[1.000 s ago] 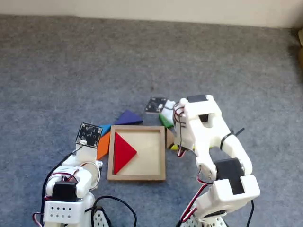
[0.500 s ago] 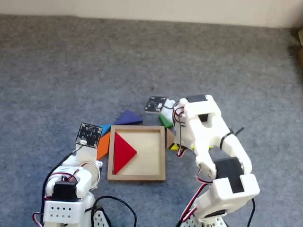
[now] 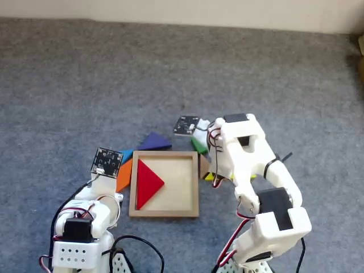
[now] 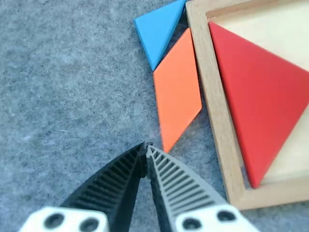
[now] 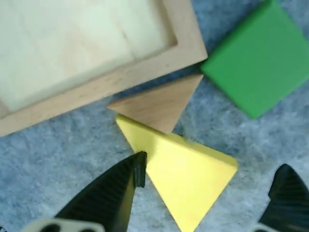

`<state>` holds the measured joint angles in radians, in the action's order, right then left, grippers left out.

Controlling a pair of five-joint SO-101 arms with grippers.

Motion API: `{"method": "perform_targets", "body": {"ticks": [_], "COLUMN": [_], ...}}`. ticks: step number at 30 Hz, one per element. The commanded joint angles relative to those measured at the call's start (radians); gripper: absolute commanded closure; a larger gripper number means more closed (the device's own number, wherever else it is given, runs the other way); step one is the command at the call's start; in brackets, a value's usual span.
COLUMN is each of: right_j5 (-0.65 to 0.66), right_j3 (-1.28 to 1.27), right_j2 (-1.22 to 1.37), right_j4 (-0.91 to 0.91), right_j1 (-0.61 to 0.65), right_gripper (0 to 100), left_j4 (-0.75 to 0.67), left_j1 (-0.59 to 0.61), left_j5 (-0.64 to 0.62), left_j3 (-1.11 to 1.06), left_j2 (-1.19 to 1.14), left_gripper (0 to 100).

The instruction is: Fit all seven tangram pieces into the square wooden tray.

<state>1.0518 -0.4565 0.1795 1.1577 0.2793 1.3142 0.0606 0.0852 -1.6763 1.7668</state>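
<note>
Tray (image 3: 164,213) lies on the grey worktop (image 3: 256,68) with the red triangle (image 3: 148,182) set along its left inner wall; the remaining floor is bare wood. Outside the tray's left rim the orange parallelogram (image 4: 177,92) runs close along the edge, with the blue triangle (image 4: 158,29) at the far left corner. The left pincer (image 4: 146,150) is pressed together, its tips just beside the orange piece's near corner. Off the right rim, a plain wooden triangle (image 5: 157,104) touches the yellow triangle (image 5: 186,181), and the right pincer (image 5: 212,170) is spread wide astride the yellow one. The green square (image 5: 258,72) sits near the far right corner. Nothing has visibly shifted since a second ago.
</note>
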Motion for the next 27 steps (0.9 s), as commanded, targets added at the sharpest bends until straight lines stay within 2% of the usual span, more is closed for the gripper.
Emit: {"method": "perform_targets", "body": {"ticks": [1, 7, 13, 21, 27], "right_j5": [0.009, 0.009, 0.009, 0.009, 0.005], "right_j3": [-0.025, -0.027, -0.028, -0.053, -0.050], "right_j2": [0.041, 0.041, 0.047, 0.041, 0.038], "right_j4": [-0.027, 0.061, 0.070, 0.064, 0.071], "right_j1": [-0.008, -0.005, -0.007, -0.007, -0.010], "right_gripper": [61.9, 62.0, 63.2, 84.4, 89.8], "left_j4": [0.005, 0.005, 0.005, 0.005, 0.005], "left_j1": [0.010, 0.010, 0.010, 0.010, 0.010], "left_j5": [0.006, 0.006, 0.006, 0.006, 0.006], "left_j3": [-0.021, -0.021, -0.021, -0.021, -0.021], "left_j2": [0.048, 0.048, 0.048, 0.048, 0.048], "left_gripper": [99, 99, 99, 99, 99]}}
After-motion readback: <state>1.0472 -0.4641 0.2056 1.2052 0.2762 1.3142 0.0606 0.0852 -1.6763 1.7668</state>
